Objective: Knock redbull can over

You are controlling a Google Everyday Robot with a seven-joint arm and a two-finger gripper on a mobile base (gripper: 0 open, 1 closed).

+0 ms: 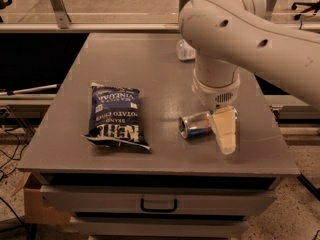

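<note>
Redbull can (195, 125): lies on its side on the grey table (150, 79), right up against the gripper on the chip bag's side; its silver end rim faces away from the gripper, and its other end is hidden behind the gripper's pale body.
Can contact: the can meets the gripper's edge in this view; whether they truly touch is not clear.
Gripper (224, 130): low over the table near its front edge, hanging below the arm's round wrist and pointing down and toward the camera.
Gripper state: only one cream-coloured face shows, so whether it is apart or together is not clear; nothing is seen clamped in it.
Arm (235, 29): a thick white arm that comes in from the upper right corner and bends down to the gripper.
Chip bag (115, 115): dark blue, flat on the table, well apart from the gripper, beyond the can.
Clear bottle (185, 50): behind the gripper toward the table's far edge, mostly hidden by the arm.
Drawer handle (158, 204): below the table front, lower than the gripper and toward the chip bag's side.
</note>
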